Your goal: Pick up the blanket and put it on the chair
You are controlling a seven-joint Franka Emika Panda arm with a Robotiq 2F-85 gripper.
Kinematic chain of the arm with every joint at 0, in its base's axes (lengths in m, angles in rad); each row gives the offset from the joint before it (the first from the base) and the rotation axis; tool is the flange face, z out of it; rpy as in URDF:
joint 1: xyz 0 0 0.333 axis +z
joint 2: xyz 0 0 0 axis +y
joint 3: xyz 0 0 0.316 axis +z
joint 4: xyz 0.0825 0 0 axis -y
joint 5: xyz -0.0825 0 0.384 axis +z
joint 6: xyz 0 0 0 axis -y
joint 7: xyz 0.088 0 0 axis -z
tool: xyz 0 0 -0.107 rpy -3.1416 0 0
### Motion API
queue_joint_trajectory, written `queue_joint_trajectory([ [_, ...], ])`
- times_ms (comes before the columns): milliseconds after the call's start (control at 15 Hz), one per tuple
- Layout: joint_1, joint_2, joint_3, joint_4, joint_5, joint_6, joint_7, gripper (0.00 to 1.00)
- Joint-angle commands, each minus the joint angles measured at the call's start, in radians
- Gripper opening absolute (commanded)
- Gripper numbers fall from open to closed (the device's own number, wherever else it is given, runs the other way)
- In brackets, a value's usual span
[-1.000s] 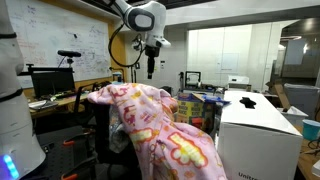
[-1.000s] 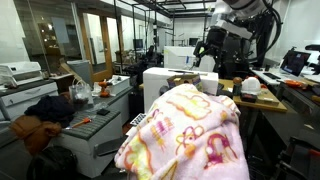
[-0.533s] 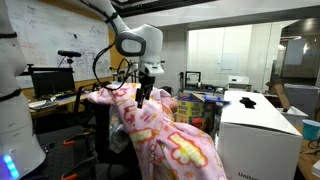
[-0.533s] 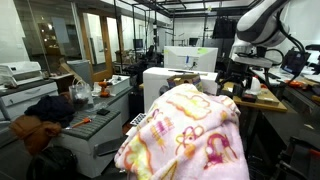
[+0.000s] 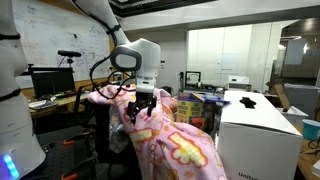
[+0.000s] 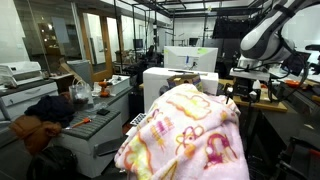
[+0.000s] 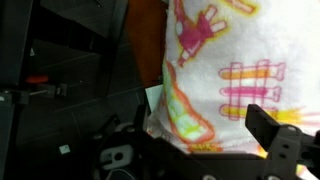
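The pink fleece blanket [image 5: 175,135] with yellow and white cartoon shapes is draped over the black chair [image 5: 103,130] and hides most of it. It shows in both exterior views, here too [image 6: 190,130]. My gripper [image 5: 138,108] has come down to just above the blanket's top edge, near the chair's backrest; it also shows in an exterior view [image 6: 238,95]. In the wrist view the blanket [image 7: 225,70] fills the space between the jaws [image 7: 200,140], which stand wide apart and open above it.
A white cardboard box stands close beside the chair and shows from another side too [image 6: 170,80]. A desk with a monitor [image 5: 50,82] is behind. A printer [image 6: 20,72] and a brown jacket [image 6: 35,130] are off to the side.
The arm has swung down from high above the chair, and the gripper is now just above the blanket's top. The blanket has not moved.
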Motion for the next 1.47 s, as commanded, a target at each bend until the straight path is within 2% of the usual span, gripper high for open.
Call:
queue_joint_trajectory([
  [0, 0.002, 0.076, -0.019, 0.024, -0.004, 0.033, 0.177, 1.0],
  [267, -0.007, 0.15, -0.06, 0.087, 0.008, 0.012, 0.339, 1.0],
  [600, -0.023, 0.172, -0.119, 0.175, 0.013, 0.017, 0.538, 1.0],
  [800, -0.039, 0.223, -0.121, 0.231, 0.039, 0.025, 0.617, 1.0],
  [1067, -0.048, 0.324, -0.078, 0.291, 0.084, 0.039, 0.581, 1.0],
  [1200, -0.036, 0.366, -0.064, 0.324, 0.061, 0.059, 0.566, 1.0],
  [1400, 0.005, 0.376, -0.084, 0.348, -0.023, 0.124, 0.57, 1.0],
])
